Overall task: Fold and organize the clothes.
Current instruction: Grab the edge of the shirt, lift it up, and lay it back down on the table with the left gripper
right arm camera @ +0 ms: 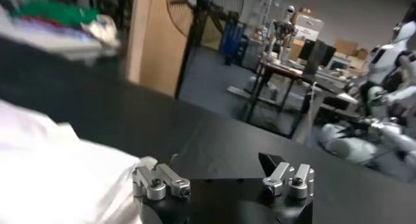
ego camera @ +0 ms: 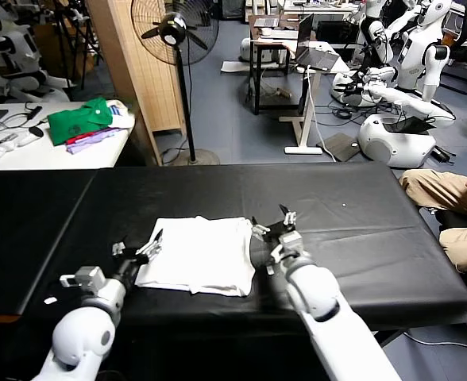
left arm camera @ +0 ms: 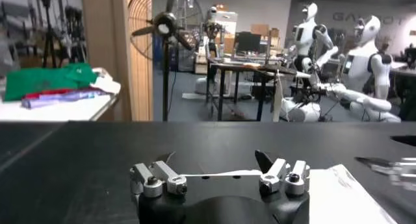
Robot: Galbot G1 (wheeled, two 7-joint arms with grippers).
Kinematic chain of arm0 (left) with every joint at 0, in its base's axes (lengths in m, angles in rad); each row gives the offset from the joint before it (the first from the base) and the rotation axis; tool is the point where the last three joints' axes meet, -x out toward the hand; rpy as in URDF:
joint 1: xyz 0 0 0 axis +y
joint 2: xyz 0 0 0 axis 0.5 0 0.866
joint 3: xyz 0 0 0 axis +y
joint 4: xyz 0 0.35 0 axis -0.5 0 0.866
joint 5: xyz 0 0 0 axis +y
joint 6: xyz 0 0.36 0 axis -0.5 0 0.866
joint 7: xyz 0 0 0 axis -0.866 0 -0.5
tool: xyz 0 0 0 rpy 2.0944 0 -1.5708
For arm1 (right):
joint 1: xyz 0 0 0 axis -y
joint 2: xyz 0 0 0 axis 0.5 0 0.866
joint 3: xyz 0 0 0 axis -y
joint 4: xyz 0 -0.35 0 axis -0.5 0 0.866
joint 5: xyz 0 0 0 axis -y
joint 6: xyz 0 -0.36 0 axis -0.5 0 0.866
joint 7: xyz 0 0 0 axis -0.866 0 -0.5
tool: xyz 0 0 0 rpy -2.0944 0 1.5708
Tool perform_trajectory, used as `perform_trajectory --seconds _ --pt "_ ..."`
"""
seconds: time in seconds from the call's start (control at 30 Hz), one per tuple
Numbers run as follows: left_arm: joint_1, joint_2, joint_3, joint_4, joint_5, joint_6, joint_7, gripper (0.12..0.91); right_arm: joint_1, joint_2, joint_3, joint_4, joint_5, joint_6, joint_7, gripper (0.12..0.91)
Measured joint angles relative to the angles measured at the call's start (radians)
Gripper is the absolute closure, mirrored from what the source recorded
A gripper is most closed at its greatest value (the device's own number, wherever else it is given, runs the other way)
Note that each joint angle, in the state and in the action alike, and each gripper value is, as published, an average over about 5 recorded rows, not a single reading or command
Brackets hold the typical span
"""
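Observation:
The clothes are one white T-shirt (ego camera: 199,254) lying folded into a rectangle on the black table (ego camera: 353,206), plain side up. My left gripper (ego camera: 137,246) stands open at the shirt's left edge, with its fingers well above the table and nothing between them. On the other side my right gripper (ego camera: 270,222) is open beside the shirt's right edge, over bare table. The left wrist view shows my left gripper (left arm camera: 214,161) spread wide with the shirt (left arm camera: 341,193) off to one side. In the right wrist view the right gripper (right arm camera: 221,163) is wide open next to the shirt (right arm camera: 58,173).
A white side table (ego camera: 51,151) at the back left carries a green shirt (ego camera: 79,119) on a purple cloth and some small devices. A standing fan (ego camera: 175,32), desks and parked robots fill the floor beyond. A seated person (ego camera: 456,198) is at the right edge.

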Motion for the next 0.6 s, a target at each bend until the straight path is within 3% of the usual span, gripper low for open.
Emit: perform_trajectory --seconds 0.13,0.3,0.6 --pt "-0.003 0.014 -0.036 0.045 -0.173 0.041 0.028 0.232 -0.042 -0.007 0.020 0.074 0.139 0.001 -0.016 0.227" --pt "-0.019 0.015 -0.052 0.099 -0.360 0.074 0.045 0.232 -0.076 -0.020 0.034 0.127 0.203 0.005 -0.022 0.227" --pt "-0.049 0.009 -0.037 0.165 -0.475 0.079 0.033 0.232 -0.122 -0.025 0.064 0.173 0.224 0.006 -0.029 0.227"
